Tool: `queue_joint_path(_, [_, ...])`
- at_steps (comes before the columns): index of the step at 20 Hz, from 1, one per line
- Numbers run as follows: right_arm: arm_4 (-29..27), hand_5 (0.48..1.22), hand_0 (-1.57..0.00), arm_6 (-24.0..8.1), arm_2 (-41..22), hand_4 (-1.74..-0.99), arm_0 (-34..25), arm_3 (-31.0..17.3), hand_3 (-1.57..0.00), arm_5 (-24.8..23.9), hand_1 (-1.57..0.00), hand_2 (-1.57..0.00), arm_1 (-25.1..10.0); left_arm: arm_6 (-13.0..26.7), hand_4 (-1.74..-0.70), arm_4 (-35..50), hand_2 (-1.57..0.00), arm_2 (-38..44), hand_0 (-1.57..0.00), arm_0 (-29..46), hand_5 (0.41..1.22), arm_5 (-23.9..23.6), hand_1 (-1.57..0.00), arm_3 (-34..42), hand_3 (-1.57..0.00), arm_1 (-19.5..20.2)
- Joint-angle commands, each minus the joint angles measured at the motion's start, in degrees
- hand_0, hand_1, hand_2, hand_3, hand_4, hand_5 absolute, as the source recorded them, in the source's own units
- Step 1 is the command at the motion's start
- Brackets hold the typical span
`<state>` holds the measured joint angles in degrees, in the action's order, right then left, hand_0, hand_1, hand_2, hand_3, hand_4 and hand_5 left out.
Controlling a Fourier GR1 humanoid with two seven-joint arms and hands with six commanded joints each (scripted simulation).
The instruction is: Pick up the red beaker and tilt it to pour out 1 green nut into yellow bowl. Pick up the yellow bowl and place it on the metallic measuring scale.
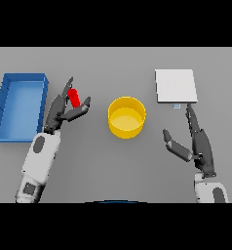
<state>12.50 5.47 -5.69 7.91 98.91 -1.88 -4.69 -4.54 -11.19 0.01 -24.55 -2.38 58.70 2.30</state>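
A grey worktop (88,166) carries a blue tray (6,105) at the left, a yellow bowl (126,116) in the middle, and a metallic scale (175,86) at the right.

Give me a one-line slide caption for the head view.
Left hand closing around the red beaker beside the blue tray; round yellow bowl centre, square metallic scale beyond the open right hand.

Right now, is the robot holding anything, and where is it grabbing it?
The left hand grips the red beaker around its lower side, between thumb and fingers. The right hand holds nothing.
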Motion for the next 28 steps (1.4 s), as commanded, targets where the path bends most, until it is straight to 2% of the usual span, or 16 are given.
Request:
queue_joint_path(1, [-0.09,0.641,0.00,0.40,0.10,-1.268,0.12,0.05,0.00,-0.13,0.00,0.00,0.07,-0.06,-1.29,0.04,0.00,0.44,0.00,-0.93,0.683,-0.12,0.00,-1.11,0.00,0.23])
queue_joint_path(8, [0.31,0.641,0.00,-0.03,0.03,-1.261,0.04,-0.71,0.00,-0.34,0.00,0.00,0.19,-4.13,-1.35,1.93,0.00,2.68,0.00,-4.31,0.704,0.12,0.00,-6.49,0.00,-0.81])
queue_joint_path(9, [0.26,0.642,0.00,0.00,0.08,-1.259,0.10,-0.54,0.00,-0.48,0.00,0.00,0.30,-5.07,-1.38,2.65,-0.07,3.47,0.00,-4.76,0.724,0.05,-0.03,-7.08,-0.03,-0.92])
queue_joint_path(10, [0.62,0.642,0.00,0.20,-0.34,-1.260,0.27,-0.60,0.00,-0.69,0.00,0.00,0.76,-5.61,-1.41,3.02,-0.18,3.95,-0.12,-5.18,0.750,-0.63,-0.15,-7.82,-0.12,-1.64])
queue_joint_path(11, [0.46,0.644,0.00,0.44,-0.08,-1.258,0.54,0.03,0.00,-0.45,0.00,0.00,0.21,-5.24,-1.45,3.65,-0.36,4.92,-0.29,-6.62,0.783,-1.03,-0.33,-9.23,-0.29,-1.87])
queue_joint_path(12, [0.87,0.645,0.00,0.88,-0.31,-1.257,1.10,0.40,0.00,-0.74,0.00,0.00,0.32,-4.66,-1.45,3.67,-0.52,5.34,-0.44,-6.83,0.871,-1.85,-0.48,-9.67,-0.55,-1.91])
queue_joint_path(13, [1.21,0.644,0.00,1.03,-0.62,-1.255,1.30,0.28,0.00,-0.84,0.00,0.00,0.59,-4.38,-1.50,2.83,-0.73,5.05,-0.66,-7.27,0.941,-2.76,-0.70,-10.24,-0.72,-1.93])
queue_joint_path(15, [1.11,0.645,0.00,1.07,-0.54,-1.254,1.53,1.02,0.00,-1.12,0.00,0.00,0.77,-6.71,-1.57,1.56,-1.03,4.53,-0.99,-8.00,1.042,-2.87,-1.01,-11.74,-0.93,-1.74])
queue_joint_path(16, [0.93,0.644,0.00,0.39,-0.33,-1.252,1.36,0.63,0.00,-1.00,0.00,0.00,0.62,-6.34,-1.60,1.61,-1.14,4.25,-1.11,-8.22,1.078,-2.03,-1.12,-11.80,-0.97,-1.18])
queue_joint_path(17, [0.66,0.643,0.00,0.33,-0.31,-1.250,1.94,0.93,0.00,-0.62,0.00,0.00,0.38,-7.84,-1.57,1.04,-1.23,3.58,-1.20,-8.11,1.106,-1.96,-1.21,-12.27,-1.09,-1.22])
queue_joint_path(19, [-0.04,0.646,0.00,0.34,-0.05,-1.259,1.55,1.11,0.00,-0.56,0.00,0.00,0.60,-5.99,-1.52,0.68,-1.35,3.21,-1.33,-7.69,1.148,-2.46,-1.34,-11.06,-1.27,-2.16])
queue_joint_path(20, [0.52,0.645,0.00,-0.65,-0.22,-1.257,0.99,0.79,0.00,-0.88,0.00,0.00,0.74,-5.67,-1.51,0.39,-1.40,3.10,-1.38,-7.27,1.162,-2.86,-1.39,-10.56,-1.33,-2.58])
queue_joint_path(21, [0.24,0.644,0.00,-1.04,0.17,-1.258,0.51,0.39,0.00,-0.98,0.00,0.00,0.70,-4.88,-1.55,0.66,-1.43,3.41,-1.42,-7.57,1.159,-3.46,-1.42,-10.57,-1.38,-2.61])
queue_joint_path(23, [-0.59,0.643,0.00,-0.49,0.36,-1.260,0.72,0.49,0.00,-0.42,0.00,0.00,0.58,-6.16,-1.62,2.29,-1.48,3.83,-1.47,-7.08,1.140,-4.11,-1.48,-9.41,-1.45,-2.94])
queue_joint_path(26, [0.35,0.646,0.00,0.32,0.25,-1.258,1.01,0.68,0.00,-1.05,0.00,0.00,0.41,-6.95,-1.68,4.63,-1.52,4.23,-1.52,-7.01,1.122,-4.61,-1.52,-6.74,-1.51,-2.91])
queue_joint_path(28, [0.95,0.649,0.00,0.47,-0.08,-1.259,0.81,0.51,0.00,-1.27,0.00,0.00,0.58,-5.05,-1.70,4.28,-1.54,3.08,-1.54,-7.34,1.114,-5.67,-1.54,-4.15,-1.53,-2.32])
